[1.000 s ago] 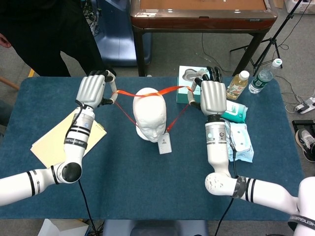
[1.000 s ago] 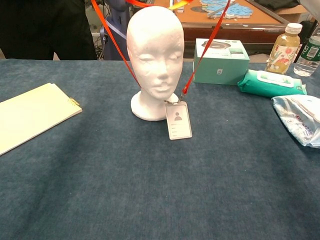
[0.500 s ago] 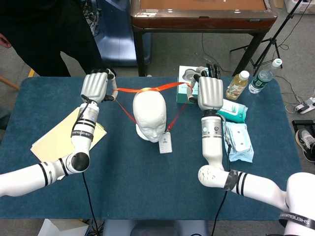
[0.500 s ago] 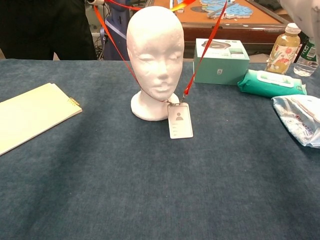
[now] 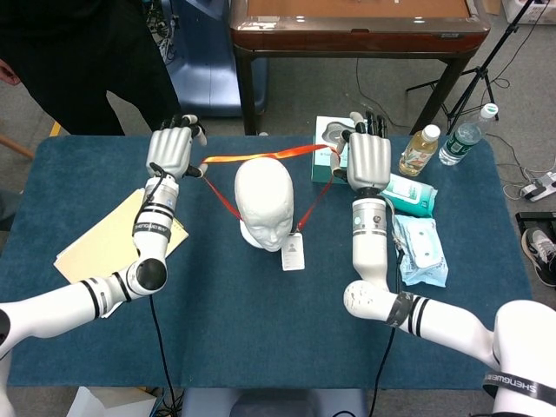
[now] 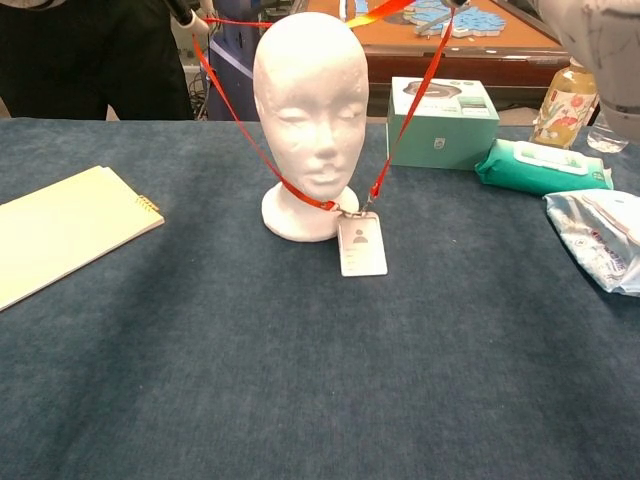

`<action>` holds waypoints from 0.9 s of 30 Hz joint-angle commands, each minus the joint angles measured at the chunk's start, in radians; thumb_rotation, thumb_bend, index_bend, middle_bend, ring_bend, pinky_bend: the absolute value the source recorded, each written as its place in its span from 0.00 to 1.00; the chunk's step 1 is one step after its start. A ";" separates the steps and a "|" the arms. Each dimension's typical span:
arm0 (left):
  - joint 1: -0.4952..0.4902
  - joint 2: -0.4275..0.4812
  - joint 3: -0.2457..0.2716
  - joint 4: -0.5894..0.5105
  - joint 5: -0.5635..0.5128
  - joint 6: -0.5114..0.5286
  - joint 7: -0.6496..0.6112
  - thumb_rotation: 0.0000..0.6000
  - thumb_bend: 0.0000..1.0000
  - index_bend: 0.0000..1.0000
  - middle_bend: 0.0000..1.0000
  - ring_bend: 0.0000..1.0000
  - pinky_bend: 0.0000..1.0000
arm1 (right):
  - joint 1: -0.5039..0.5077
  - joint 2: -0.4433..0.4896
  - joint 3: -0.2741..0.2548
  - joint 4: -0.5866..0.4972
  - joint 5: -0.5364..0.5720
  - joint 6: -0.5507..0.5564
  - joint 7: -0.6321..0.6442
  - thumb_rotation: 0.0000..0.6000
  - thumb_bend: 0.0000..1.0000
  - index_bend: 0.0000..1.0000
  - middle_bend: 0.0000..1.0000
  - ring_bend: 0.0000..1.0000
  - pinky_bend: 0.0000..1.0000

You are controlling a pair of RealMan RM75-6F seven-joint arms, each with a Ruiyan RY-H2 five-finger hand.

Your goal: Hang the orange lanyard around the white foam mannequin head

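Nearest the cameras, the blue surface (image 6: 300, 380) carries a yellow folder (image 6: 60, 230) on the robot's left. The badge card (image 6: 362, 245) rests just in front of the base of the white foam mannequin head (image 6: 308, 110), which stands upright mid-surface.

From the badge clip the orange lanyard (image 6: 240, 125) rises in two straps, one on each side of the face, forming a wide V. The left hand (image 5: 171, 151) holds the strap at the left, and the right hand (image 5: 368, 160) holds it at the right; on the left the strap just hangs on the thumb, with the finger apart from it, though the contact itself is partly hidden. The rear span runs between the hands, level with the crown and behind it.

Assessment: the loop is spread and encircles the head in plan, but is raised. Lowering and release are outstanding.

Beyond stand a teal box (image 6: 443, 122), wipes pack (image 6: 543, 166) and bottles (image 5: 420, 149).
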 commanded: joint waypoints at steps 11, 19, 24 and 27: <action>0.035 0.036 0.000 -0.005 0.011 -0.024 -0.054 1.00 0.00 0.08 0.00 0.00 0.03 | -0.005 0.023 -0.027 -0.048 0.005 -0.015 0.004 1.00 0.00 0.18 0.05 0.00 0.02; 0.137 0.156 0.002 -0.138 0.063 -0.029 -0.159 1.00 0.00 0.09 0.00 0.00 0.03 | -0.087 0.127 -0.076 -0.193 -0.052 -0.028 0.063 1.00 0.00 0.18 0.09 0.00 0.02; 0.232 0.224 0.032 -0.261 0.160 0.021 -0.237 1.00 0.00 0.10 0.00 0.00 0.03 | -0.159 0.199 -0.134 -0.297 -0.124 -0.009 0.106 1.00 0.01 0.19 0.14 0.03 0.02; 0.284 0.256 0.053 -0.310 0.221 0.045 -0.282 1.00 0.00 0.11 0.00 0.00 0.03 | -0.201 0.237 -0.173 -0.344 -0.177 0.008 0.129 1.00 0.06 0.22 0.17 0.06 0.02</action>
